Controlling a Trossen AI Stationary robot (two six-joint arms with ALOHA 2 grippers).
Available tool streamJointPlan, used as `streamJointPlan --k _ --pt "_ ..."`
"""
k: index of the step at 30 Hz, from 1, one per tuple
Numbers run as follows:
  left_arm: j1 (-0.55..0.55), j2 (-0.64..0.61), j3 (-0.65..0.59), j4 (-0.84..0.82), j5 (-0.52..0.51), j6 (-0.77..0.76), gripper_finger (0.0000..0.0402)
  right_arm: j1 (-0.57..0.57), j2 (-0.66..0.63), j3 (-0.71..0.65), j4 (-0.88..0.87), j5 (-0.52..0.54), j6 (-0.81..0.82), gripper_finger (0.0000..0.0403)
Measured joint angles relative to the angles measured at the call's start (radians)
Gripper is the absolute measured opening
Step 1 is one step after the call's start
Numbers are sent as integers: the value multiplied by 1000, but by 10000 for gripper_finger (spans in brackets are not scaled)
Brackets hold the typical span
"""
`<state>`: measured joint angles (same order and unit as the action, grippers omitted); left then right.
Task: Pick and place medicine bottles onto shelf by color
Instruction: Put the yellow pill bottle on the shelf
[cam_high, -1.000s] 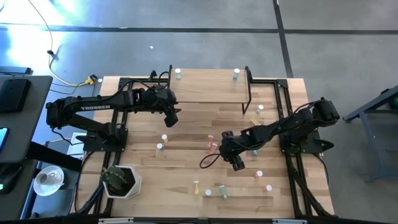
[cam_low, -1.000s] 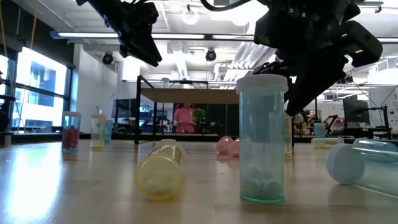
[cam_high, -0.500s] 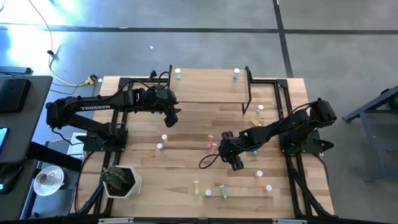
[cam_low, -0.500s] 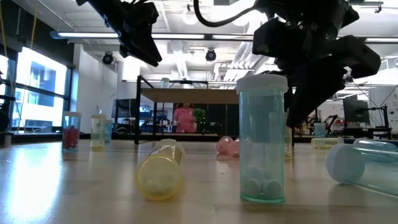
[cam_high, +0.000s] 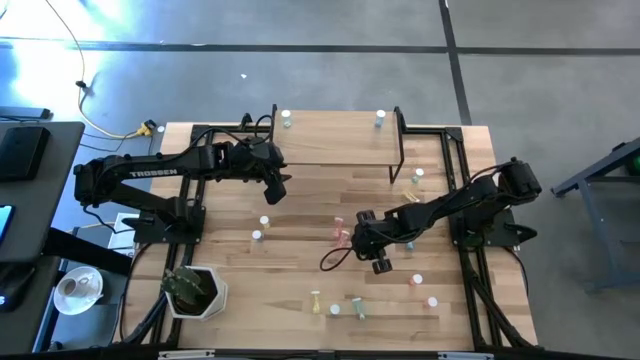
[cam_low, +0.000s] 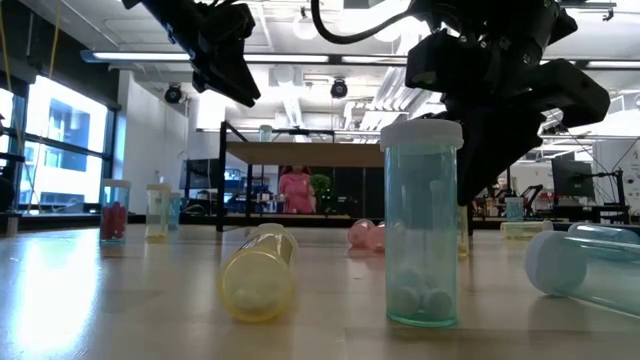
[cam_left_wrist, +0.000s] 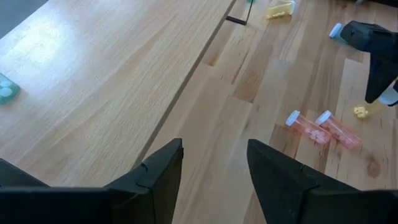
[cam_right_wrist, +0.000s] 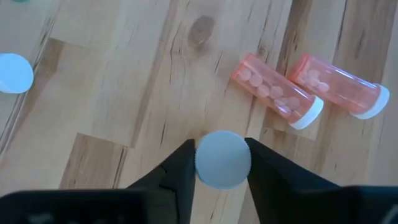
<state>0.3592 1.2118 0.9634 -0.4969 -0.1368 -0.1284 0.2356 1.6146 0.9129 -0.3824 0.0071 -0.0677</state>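
My right gripper (cam_right_wrist: 221, 163) is over the middle of the table, shut on an upright bottle with a white cap (cam_right_wrist: 222, 155). That bottle's foot shows yellow in the left wrist view (cam_left_wrist: 360, 112). Two pink bottles (cam_right_wrist: 277, 90) lie on their sides just beyond it. My left gripper (cam_left_wrist: 214, 180) hangs open in the air by the shelf's front edge (cam_high: 283, 188), with nothing between its fingers. The shelf (cam_high: 335, 140) stands at the table's far side with one small bottle near each far corner (cam_high: 287, 118) (cam_high: 380, 118). My right gripper pinches the bottle's white cap (cam_right_wrist: 205, 163) between its two fingers, one on each side of the round rim. The fingers come from above, slanting down. The bottle stands upright below them, its foot (cam_left_wrist: 360, 112) on the table.
More bottles are scattered about: two upright left of centre (cam_high: 260, 230), a yellow one lying by the shelf's right leg (cam_high: 414, 180), several near the front edge (cam_high: 345, 305) and front right (cam_high: 425, 290). A potted plant (cam_high: 193, 290) sits at the front left.
In the low view my right gripper's fingers have drawn together around the bottle behind the foreground one. The arm itself has hardly shifted.
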Motion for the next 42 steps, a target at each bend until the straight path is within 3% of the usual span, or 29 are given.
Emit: streamJointPlan --k 10,20,28,35,42 --pt "0 0 0 0 -2 -1 172 -1 -42 2 -5 11 16 110" --pt "0 0 0 1 -3 0 172 -89 -234 2 22 69 10 110" --pt "0 0 0 2 -5 0 172 -240 -399 2 152 158 -71 110" --pt "0 0 0 4 -10 30 172 -432 -477 4 302 143 -182 110" --pt "0 0 0 1 -10 53 172 -620 -465 108 278 85 -228 110"
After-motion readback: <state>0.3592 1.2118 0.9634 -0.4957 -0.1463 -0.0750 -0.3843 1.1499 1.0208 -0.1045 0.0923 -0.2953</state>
